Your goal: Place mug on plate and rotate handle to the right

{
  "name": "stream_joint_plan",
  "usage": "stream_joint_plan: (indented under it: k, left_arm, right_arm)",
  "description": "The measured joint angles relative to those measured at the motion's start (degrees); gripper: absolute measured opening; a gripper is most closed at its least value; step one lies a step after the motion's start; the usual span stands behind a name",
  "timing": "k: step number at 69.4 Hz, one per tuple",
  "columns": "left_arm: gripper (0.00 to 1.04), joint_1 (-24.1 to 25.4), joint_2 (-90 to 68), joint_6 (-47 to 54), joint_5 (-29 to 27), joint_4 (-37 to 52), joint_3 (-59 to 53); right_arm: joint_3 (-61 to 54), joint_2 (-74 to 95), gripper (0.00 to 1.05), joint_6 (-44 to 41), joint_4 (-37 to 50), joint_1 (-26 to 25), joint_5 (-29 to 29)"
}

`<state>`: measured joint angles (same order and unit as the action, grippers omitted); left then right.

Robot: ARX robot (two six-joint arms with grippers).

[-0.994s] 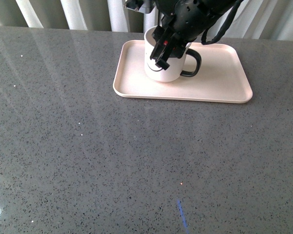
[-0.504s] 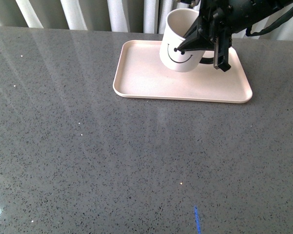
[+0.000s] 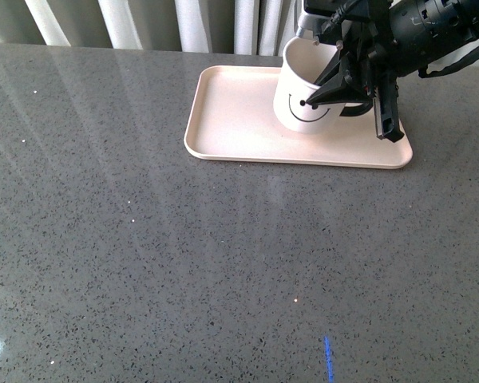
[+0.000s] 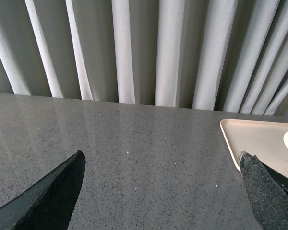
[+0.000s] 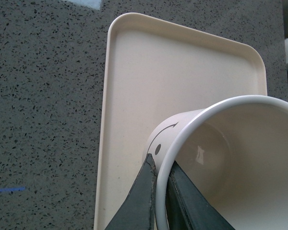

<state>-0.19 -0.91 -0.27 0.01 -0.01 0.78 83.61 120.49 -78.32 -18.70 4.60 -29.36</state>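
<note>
Front: right gripper (image 3: 313,97) clamps the wall of the one tilted smiley mug (image 3: 294,84). The single pink plate (image 3: 231,120) lies beneath, grey countertop (image 3: 184,255) around. Left wrist: left gripper (image 4: 163,191) gapes, plate corner beyond one finger. Right wrist: fingers sandwich the mug's rim.

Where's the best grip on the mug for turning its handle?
On the mug, take the rim wall, coming in from the open mouth side with one finger inside and one outside. The wall is thin and the mouth is open and empty. The right gripper pinches it this way.
</note>
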Motion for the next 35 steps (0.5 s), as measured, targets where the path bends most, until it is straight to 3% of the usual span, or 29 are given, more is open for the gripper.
stream_joint_plan:
  k: [35]
  left_arm:
    - [0.95, 0.0, 0.0, 0.0, 0.0, 0.0, 0.0]
  right_arm:
    - [0.0, 0.6, 0.02, -2.1, -1.6, 0.9, 1.0]
